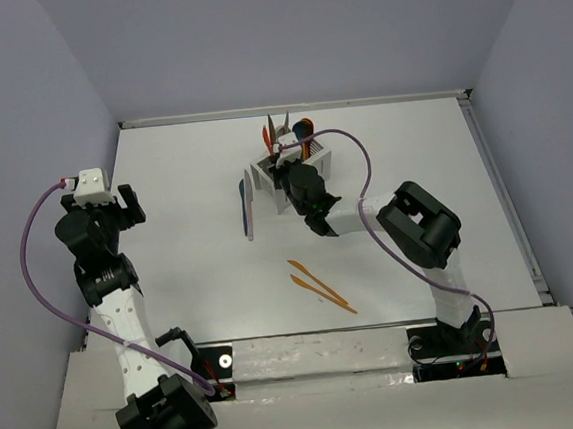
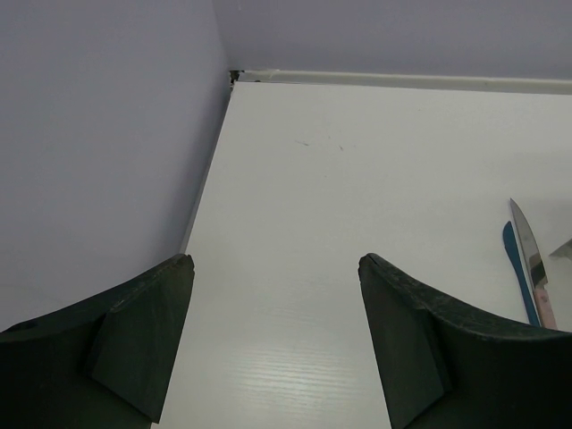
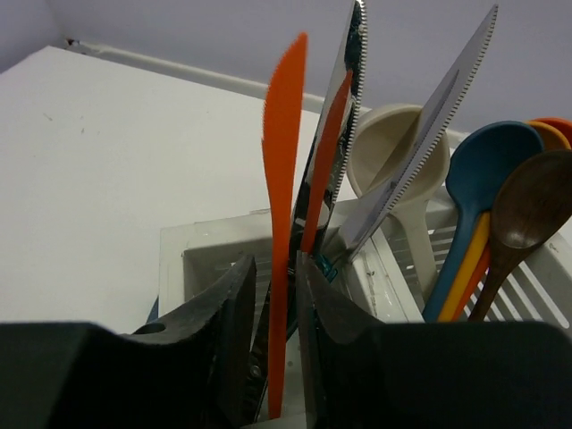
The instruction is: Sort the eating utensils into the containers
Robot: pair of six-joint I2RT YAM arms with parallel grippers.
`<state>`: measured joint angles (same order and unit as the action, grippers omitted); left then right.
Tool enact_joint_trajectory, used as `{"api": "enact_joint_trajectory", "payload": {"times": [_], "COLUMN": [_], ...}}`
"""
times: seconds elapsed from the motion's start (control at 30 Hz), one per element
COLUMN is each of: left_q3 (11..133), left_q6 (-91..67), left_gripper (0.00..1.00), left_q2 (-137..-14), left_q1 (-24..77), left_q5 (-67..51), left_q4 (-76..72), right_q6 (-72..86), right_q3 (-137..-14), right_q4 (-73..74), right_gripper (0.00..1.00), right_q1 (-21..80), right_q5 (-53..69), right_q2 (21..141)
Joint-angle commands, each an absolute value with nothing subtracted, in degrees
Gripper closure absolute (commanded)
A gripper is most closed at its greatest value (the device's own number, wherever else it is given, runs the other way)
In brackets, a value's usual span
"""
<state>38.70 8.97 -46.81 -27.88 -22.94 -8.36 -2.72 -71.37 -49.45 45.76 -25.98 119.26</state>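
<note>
Orange knife [image 3: 283,179] standing loose in nearly closed right gripper [image 3: 273,295] at caddy [image 3: 192,259], bottom end hidden between jaws tbh. Left gripper [image 2: 275,313] wide open, holding nothing.

An orange knife [image 3: 284,179] stands upright between the right hand's opening jaws in the white caddy [image 3: 201,259], where serrated knives [image 3: 429,116] and spoons [image 3: 487,170] are stood.
</note>
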Motion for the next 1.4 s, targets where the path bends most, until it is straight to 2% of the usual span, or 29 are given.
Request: {"api": "enact_joint_trajectory", "payload": {"times": [0.0, 0.07, 0.2, 0.3, 0.37, 0.4, 0.47, 0.53, 0.63, 0.73, 0.87, 1.07, 1.37], "left_q3": [38.32, 38.32, 38.50, 38.50, 38.50, 38.41, 38.23, 37.88, 38.84, 42.26, 45.61, 40.18, 34.63], "left_q6": [9.23, 9.23, 9.14, 9.14, 9.23, 9.32, 9.67, 10.19, 14.14, 20.97, 27.77, 25.76, 25.75], "left_gripper": [0.14, 0.14, 0.14, 0.14, 0.14, 0.14, 0.14, 0.15, 0.19, 0.21, 0.19, 0.16, 0.18], "left_q2": [-46.06, -46.06, -45.79, -45.62, -45.44, -45.44, -45.44, -45.96, -48.16, -51.85, -55.72, -52.30, -52.82], "left_q1": [-28.30, -28.39, -28.39, -28.30, -28.39, -28.39, -28.39, -28.39, -27.51, -24.02, -15.57, -14.77, -14.24], "left_q5": [-23.82, -23.91, -24.17, -24.35, -24.35, -24.43, -25.13, -26.96, -31.72, -28.23, -17.52, -18.72, -18.81], "left_q4": [-11.25, -11.08, -10.81, -10.72, -10.72, -10.72, -10.81, -10.72, -8.01, -1.69, 7.11, 3.96, 0.44], "right_q6": [-1.85, -1.93, -4.12, -7.72, -6.43, -4.59, 2.06, 4.56, 8.16, 13.70, 19.76, 21.80, 23.12], "right_q3": [-70.06, -69.17, -66.19, -66.09, -70.63, -73.01, -78.02, -77.52, -75.24, -74.71, -69.97, -64.79, -60.82], "right_q4": [-50.27, -50.80, -51.07, -43.28, -25.03, -8.43, 7.22, 20.58, 32.55, 41.71, 42.45, 38.33, 35.25], "right_gripper": [0.61, 0.52, 0.47, 0.41, 0.37, 0.37, 0.37, 0.38, 0.36, 0.36, 0.40, 0.51, 0.59], "right_q1": [45.70, 45.70, 45.70, 47.02, 47.02, 47.02, 48.16, 49.99, 55.69, 59.75, 61.00, 61.00, 61.00], "right_q5": [-24.43, -25.40, -24.96, -22.60, -17.78, -13.75, -8.38, -7.13, -10.54, -12.56, -12.39, -11.43, -10.20], "right_q2": [115.32, 113.39, 106.80, 99.01, 95.47, 93.45, 92.73, 92.20, 93.24, 95.44, 94.84, 93.25, 97.03]}}
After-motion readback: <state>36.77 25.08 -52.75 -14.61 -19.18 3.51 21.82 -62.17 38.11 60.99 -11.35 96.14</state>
